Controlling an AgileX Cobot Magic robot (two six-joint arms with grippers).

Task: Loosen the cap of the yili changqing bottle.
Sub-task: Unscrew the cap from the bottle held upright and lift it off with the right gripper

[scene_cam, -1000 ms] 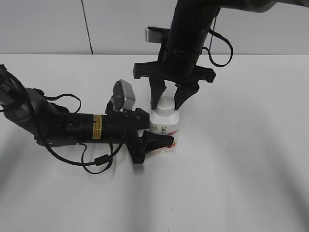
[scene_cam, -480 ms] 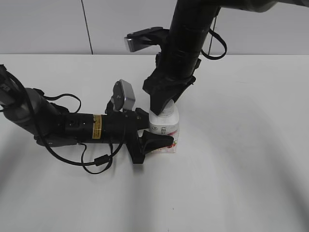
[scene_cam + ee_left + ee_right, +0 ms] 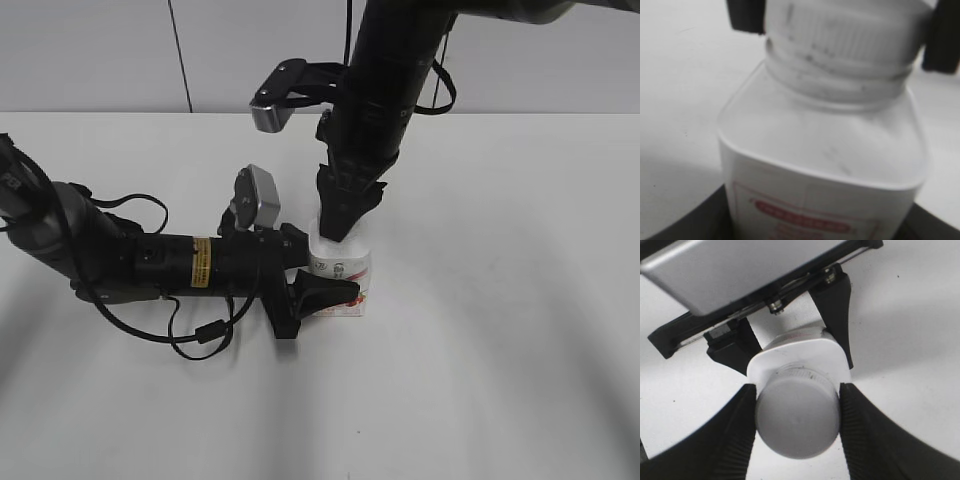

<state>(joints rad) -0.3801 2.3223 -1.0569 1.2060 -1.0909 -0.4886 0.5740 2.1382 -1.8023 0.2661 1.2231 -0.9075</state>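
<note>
Lying low across the white worktop (image 3: 500, 380) from its left edge, the black left gripper (image 3: 318, 285) is pinched on the body of the small squat white plastic bottle with a pink-and-red label (image 3: 341, 272), which stands upright near the worktop's middle. Above it, the black right gripper (image 3: 797, 427) comes straight down from the far edge, its ribbed fingers (image 3: 732, 435) pressed against both sides of the round white plastic screw cap (image 3: 797, 420) seated on the bottle's neck.
</note>
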